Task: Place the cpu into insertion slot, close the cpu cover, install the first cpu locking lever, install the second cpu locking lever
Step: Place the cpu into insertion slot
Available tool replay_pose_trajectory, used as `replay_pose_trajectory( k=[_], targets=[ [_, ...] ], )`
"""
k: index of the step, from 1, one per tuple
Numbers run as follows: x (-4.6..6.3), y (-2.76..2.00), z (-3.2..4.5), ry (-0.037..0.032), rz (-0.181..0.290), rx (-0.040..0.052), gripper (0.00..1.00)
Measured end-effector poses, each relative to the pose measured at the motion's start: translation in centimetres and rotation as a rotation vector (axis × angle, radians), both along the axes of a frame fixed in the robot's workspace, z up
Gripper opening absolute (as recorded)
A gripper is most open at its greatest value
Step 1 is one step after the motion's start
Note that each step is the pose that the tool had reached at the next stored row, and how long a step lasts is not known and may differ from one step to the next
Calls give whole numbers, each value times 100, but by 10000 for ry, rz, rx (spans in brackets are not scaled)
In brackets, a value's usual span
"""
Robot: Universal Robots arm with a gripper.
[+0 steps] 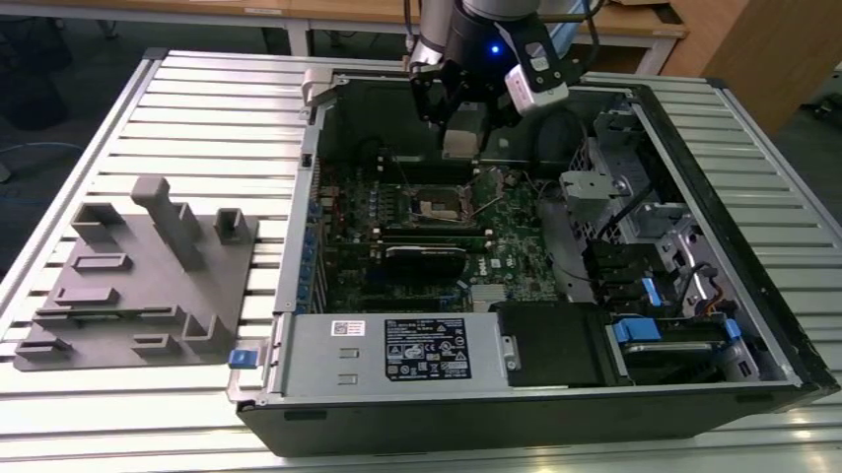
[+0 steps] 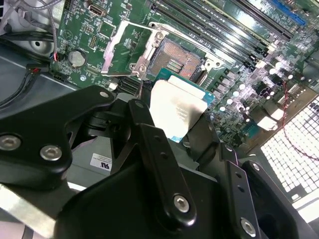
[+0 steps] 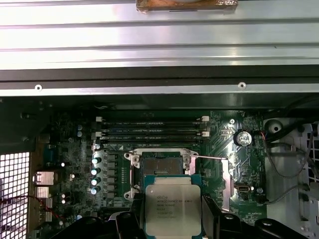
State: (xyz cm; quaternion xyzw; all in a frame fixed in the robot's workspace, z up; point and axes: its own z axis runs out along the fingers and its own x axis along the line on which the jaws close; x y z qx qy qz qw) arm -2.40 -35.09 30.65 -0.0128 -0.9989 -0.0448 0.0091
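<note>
My gripper (image 1: 460, 138) is shut on the cpu (image 1: 459, 144), a small square chip with a silvery-grey top. It hangs inside the open computer case, above the motherboard. In both wrist views the cpu (image 2: 177, 110) (image 3: 172, 208) sits between black fingers (image 2: 202, 135) (image 3: 130, 225), just off the insertion slot (image 2: 174, 59) (image 3: 160, 167) and apart from it. The slot (image 1: 441, 205) lies bare with its contacts showing. In the second wrist view the cpu cover (image 2: 111, 51), a shiny metal frame, stands flipped open beside the slot. A thin locking lever (image 3: 212, 158) sticks out sideways from the slot, unlatched.
The case (image 1: 736, 148) walls surround the board. A power supply box (image 1: 394, 350) with a white label fills the near end. A black card (image 1: 424, 258) lies near the slot, memory slots (image 3: 152, 127) beyond it. Drive bays (image 1: 645, 330) are on the exterior view's right, a grey fixture (image 1: 145, 276) on its left.
</note>
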Motion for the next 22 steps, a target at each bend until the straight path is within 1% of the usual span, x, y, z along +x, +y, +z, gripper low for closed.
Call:
replay_pose_trajectory(
  k=[8,13,22],
  targets=[
    [0,0,-26,-1,1,2,54],
    [0,0,-30,-1,0,3,54],
    [0,0,-87,-1,0,4,54]
  ],
)
